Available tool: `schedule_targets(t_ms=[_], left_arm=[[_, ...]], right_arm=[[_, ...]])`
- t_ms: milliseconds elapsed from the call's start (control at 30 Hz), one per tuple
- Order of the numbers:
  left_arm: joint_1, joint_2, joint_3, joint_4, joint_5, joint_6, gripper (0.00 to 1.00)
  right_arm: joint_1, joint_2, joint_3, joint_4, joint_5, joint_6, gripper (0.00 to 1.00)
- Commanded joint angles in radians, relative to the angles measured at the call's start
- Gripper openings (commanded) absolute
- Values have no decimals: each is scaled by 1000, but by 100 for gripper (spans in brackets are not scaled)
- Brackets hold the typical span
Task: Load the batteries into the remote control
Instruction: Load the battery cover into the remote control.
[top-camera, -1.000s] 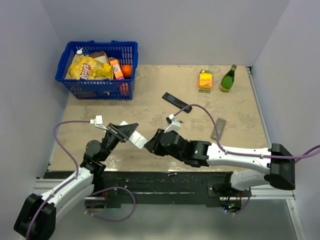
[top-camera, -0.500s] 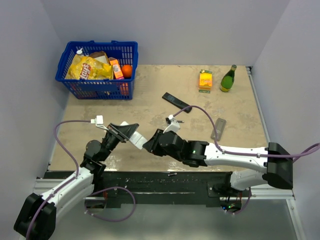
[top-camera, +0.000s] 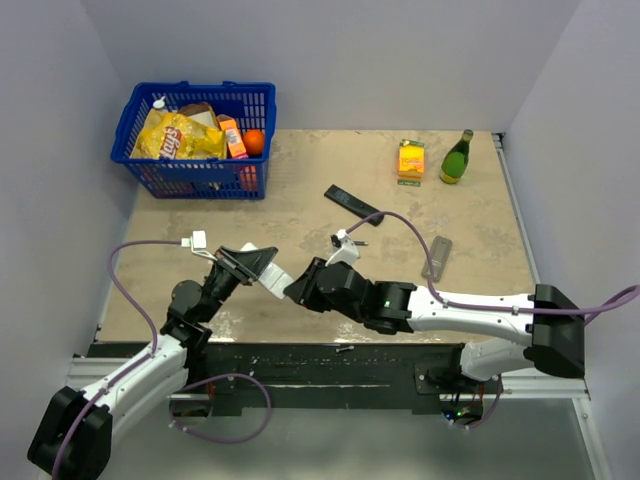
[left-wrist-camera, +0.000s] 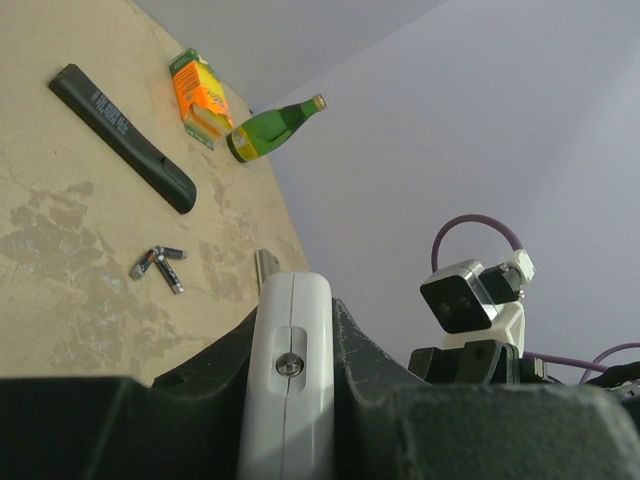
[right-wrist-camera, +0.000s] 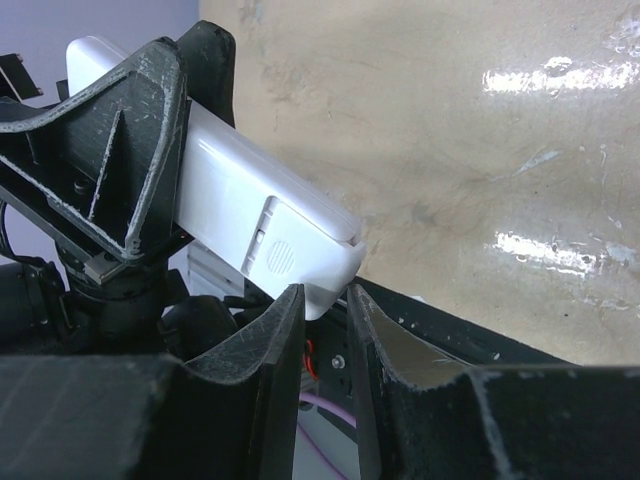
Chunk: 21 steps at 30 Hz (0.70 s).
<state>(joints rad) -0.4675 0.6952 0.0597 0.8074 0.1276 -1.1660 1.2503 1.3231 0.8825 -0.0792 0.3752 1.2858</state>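
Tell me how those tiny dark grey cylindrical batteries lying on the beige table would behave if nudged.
The tiny dark grey cylindrical batteries are round and lie on their sides, so they would probably roll. Being so small, they are likely light and easily scattered.

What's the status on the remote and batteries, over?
Left gripper shut on white remote. Right gripper at its end, grip unclear. Batteries lying on table by black remote.

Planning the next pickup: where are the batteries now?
In the left wrist view, the batteries lie loose on the table, clustered just on the arms' side of the black remote.
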Motion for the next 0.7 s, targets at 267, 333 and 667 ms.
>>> schedule_targets(t_ms=[267,333,667], left_arm=[[-33,-16,31,88,3,22,0],[-34,-19,32,85,1,23,0],[-51,-36,40,84,20,107,0]], right_arm=[[1,31,65,39,21,30,27],[1,30,70,36,19,32,27],[1,13,105,-34,36,44,28]])
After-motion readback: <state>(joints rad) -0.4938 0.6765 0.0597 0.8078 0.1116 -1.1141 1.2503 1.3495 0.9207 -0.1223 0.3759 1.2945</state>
